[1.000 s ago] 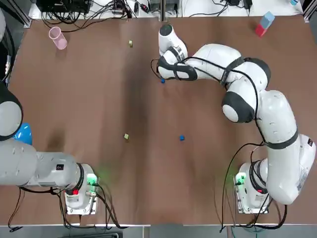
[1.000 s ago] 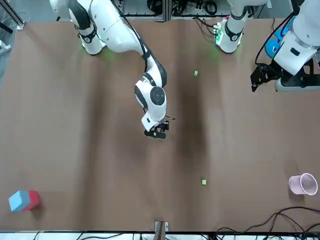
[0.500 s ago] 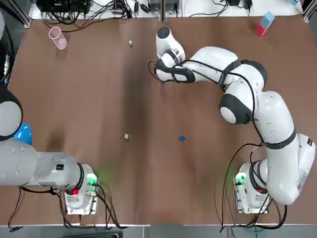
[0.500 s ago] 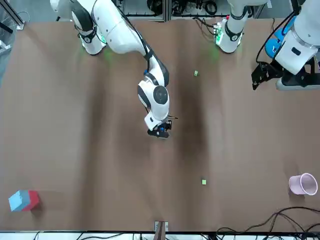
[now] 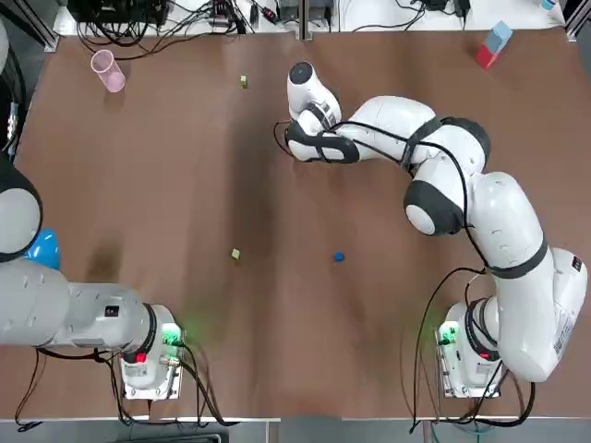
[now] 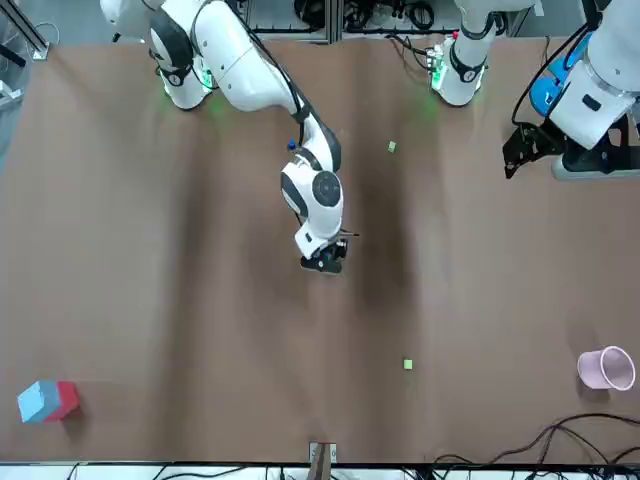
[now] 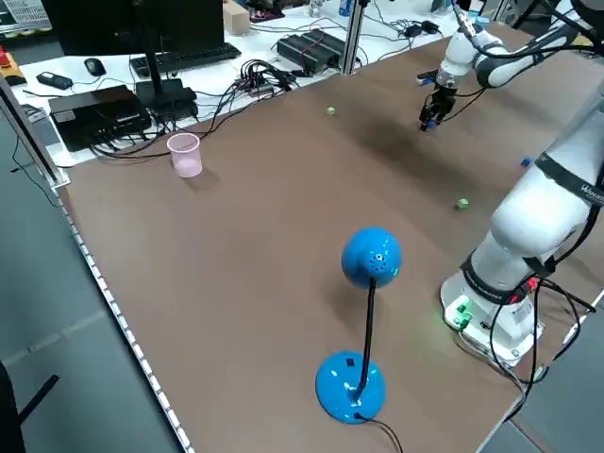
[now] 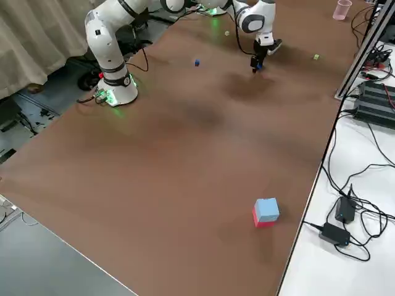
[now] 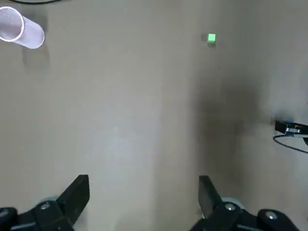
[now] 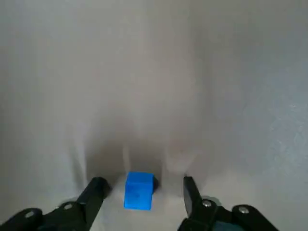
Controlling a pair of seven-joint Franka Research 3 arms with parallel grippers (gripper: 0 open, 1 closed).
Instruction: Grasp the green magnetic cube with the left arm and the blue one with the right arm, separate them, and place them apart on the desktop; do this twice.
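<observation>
Release time: right tool (image 10: 143,181) stands spread astride the blue cube (image 10: 139,191) at twelve o'clock, straight lift next; left tool (image 9: 143,185), fingers apart, sits parked at nine.

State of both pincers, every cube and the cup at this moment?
right pincer: open, straddling the blue cube
blue cube: between the open fingers, not gripped
second blue cube: lying free, alone
near green cube: lying free
far green cube: lying free
pink cup: upright
left pincer: open, empty

Cube (image 10: 139,192) between right end effector (image 10: 143,182) jaws
</observation>
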